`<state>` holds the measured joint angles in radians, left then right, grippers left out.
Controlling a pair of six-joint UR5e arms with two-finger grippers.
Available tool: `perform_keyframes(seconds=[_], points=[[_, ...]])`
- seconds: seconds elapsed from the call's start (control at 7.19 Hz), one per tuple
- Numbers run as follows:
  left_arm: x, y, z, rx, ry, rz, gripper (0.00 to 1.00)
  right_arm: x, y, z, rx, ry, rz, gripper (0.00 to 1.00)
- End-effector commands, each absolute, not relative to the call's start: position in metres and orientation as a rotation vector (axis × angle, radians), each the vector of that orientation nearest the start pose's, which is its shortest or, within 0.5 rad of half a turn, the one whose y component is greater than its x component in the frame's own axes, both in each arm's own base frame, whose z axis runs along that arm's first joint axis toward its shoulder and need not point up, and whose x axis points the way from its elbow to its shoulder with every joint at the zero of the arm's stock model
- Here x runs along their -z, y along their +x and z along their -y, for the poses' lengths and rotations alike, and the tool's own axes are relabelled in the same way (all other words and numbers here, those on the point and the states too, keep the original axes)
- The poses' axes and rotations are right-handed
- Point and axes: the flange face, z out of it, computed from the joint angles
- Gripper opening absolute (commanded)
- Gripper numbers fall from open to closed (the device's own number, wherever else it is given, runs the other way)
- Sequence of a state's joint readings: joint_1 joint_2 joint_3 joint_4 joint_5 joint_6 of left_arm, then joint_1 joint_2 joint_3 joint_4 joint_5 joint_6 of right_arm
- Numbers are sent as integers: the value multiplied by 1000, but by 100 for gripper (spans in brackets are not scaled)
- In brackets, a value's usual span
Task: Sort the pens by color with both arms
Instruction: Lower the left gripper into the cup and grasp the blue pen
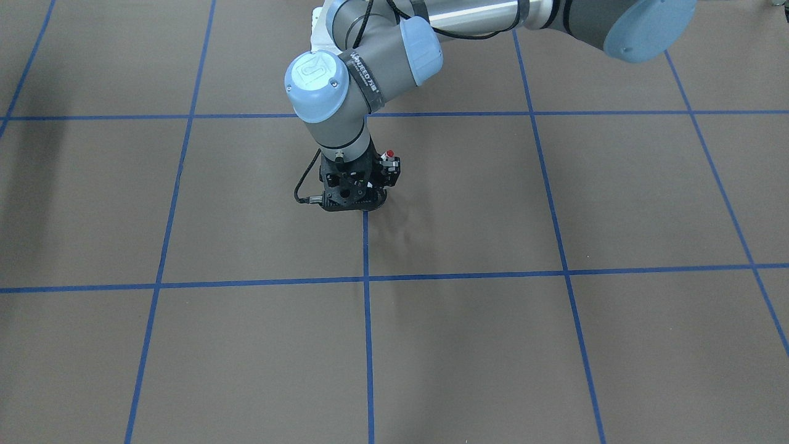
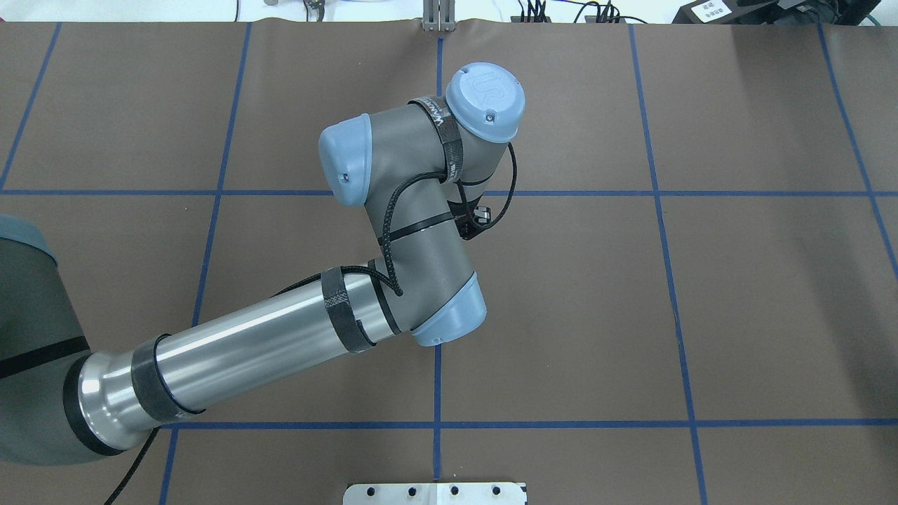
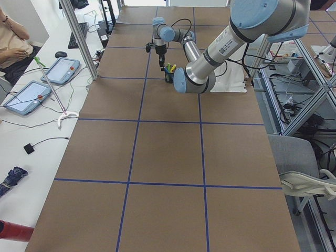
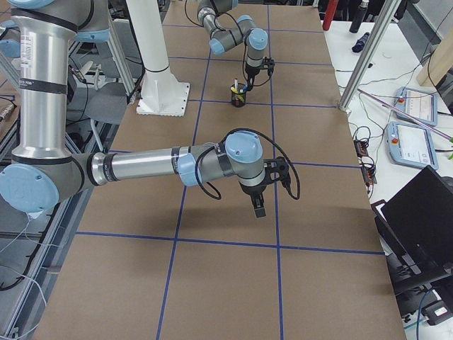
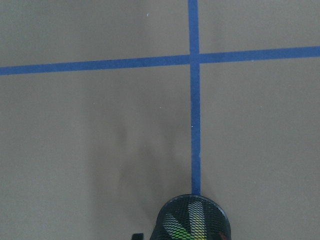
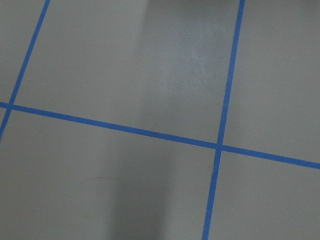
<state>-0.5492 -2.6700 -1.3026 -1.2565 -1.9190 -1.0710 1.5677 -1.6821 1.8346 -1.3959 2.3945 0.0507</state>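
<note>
Bright, even light from above, everything sharp. On the matte brown table (image 1: 493, 345), soft faint shadows fall just beside the jaws of the left gripper (image 1: 360, 206). The right wrist view shows a pale sheen beside a dim band.

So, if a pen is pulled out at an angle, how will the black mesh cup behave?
The mesh cup looks light, being open mesh, so it would probably slide or lift rather than stay put. With pens sticking out above its rim, a sideways pull may tip it.
</note>
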Motion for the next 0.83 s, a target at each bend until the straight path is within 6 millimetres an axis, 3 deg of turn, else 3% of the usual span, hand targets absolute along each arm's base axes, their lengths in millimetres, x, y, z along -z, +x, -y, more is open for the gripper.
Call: perform_keyframes(seconds=[0.0, 0.7], points=[[-95, 609, 489, -43, -36, -620, 46, -557, 59, 457, 89, 287, 824, 100], [-93, 608, 487, -45, -39, -626, 42, -558, 59, 457, 89, 285, 824, 100]])
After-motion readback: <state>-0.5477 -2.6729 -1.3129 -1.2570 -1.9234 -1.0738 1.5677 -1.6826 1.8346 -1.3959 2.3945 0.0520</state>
